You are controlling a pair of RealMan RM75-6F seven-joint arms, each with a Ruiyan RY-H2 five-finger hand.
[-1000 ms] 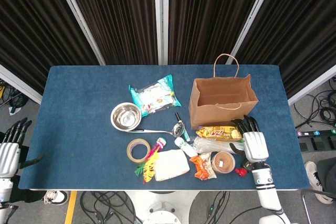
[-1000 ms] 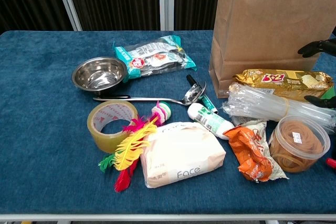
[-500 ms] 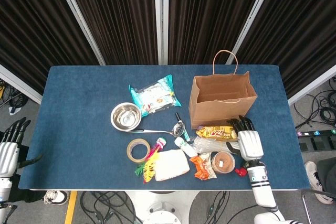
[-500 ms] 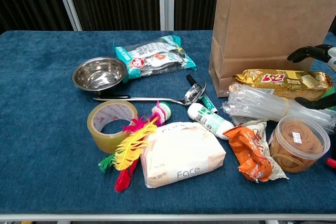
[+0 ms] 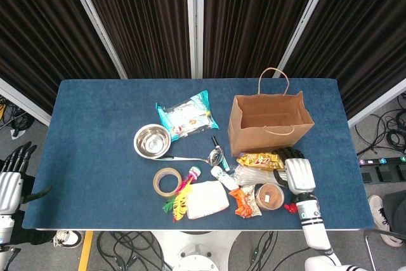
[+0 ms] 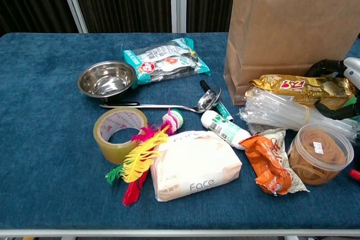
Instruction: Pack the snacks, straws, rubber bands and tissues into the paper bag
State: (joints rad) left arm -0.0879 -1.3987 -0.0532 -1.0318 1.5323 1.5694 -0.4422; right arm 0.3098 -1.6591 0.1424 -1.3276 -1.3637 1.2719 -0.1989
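Note:
The brown paper bag [image 5: 271, 124] [image 6: 292, 26] stands open at the right. In front of it lie a gold snack bar [image 5: 259, 160] [image 6: 301, 87], a bundle of clear straws [image 5: 254, 174] [image 6: 287, 113], a tub of rubber bands [image 5: 270, 196] [image 6: 319, 153], an orange snack packet [image 5: 241, 201] [image 6: 269, 161] and a tissue pack [image 5: 206, 198] [image 6: 194, 164]. My right hand [image 5: 297, 171] [image 6: 344, 71] arches over the gold bar's right end, fingers behind it and thumb in front on the straws, and the bar lies flat. My left hand [image 5: 9, 179] hangs open off the table's left edge.
A teal snack bag [image 5: 186, 113] [image 6: 166, 60] lies mid-table. Near it are a steel bowl [image 5: 152, 141] [image 6: 107, 78], a ladle [image 5: 203, 156], a tape roll [image 5: 167, 181] [image 6: 119, 133], a feather toy [image 5: 179, 198] and a small white bottle [image 6: 225, 128].
My right hand has slid left and down onto the gold bar's right end, fingers curling further around it. The objects and the left hand have not moved.

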